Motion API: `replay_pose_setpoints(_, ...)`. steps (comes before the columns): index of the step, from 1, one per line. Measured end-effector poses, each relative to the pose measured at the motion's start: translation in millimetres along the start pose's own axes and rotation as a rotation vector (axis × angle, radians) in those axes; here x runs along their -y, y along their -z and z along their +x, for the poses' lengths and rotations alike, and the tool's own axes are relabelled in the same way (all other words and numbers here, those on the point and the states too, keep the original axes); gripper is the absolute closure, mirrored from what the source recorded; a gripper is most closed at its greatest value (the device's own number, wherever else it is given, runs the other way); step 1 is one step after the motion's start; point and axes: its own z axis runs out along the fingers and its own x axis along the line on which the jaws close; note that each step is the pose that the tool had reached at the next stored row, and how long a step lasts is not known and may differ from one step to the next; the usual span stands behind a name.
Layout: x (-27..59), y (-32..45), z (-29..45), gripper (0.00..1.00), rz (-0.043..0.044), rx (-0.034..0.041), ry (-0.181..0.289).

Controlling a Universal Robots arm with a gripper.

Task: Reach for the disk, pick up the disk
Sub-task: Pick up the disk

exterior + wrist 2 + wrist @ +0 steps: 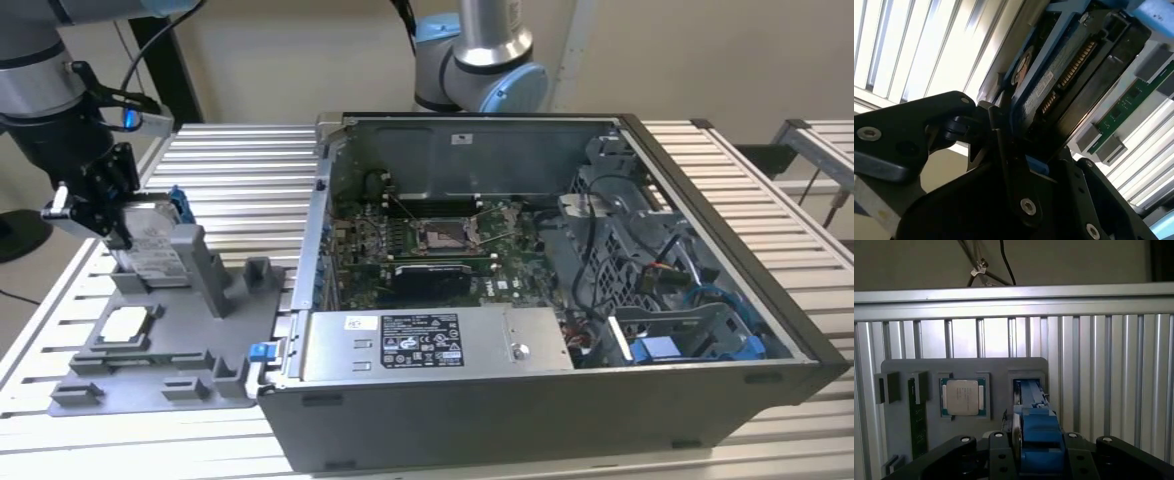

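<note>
Tool (118,225) clamped on the disk (150,252): one pad (1004,145) pressed flat against blue bracket (1021,92) in second wrist view, no gap visible betw. finger and plastic. Disk upright on edge, lower end in slot of grey fixture tray (160,350) at exterior view's left, on slatted bench (240,160), well apart from open PC case (534,420). In first wrist view, bracket (1036,432) centred betw. the two fingers, slot straight ahead.

Risks, judged from here:
- Grip on plastic bracket, not metal body. Prob. some flex; could slip or rotate under own weight once clear of slot.
- Hold near one end only. Long lever below, so swing likely w/ any quick accel.
- Close slot walls. Any tilt during lift-out = binding, maybe dragging whole tray along; not visibly fastened to bench.
- Small square chip (124,322) and memory stick (916,420) in neighbouring pockets of same tray. Jolted tray = both shaken loose.
- Connector edge (1079,62) exposed just beside fingers in second wrist view. Scrape against slot wall = poss. pin damage.

Depth of seating in slot: cannot tell, hidden by tray wall.
</note>
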Motion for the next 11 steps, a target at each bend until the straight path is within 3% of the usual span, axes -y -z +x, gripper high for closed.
replay_pose_setpoints(11, 0.0, 0.0, 0.0, 1.0, 0.0, -0.0002, 0.0)
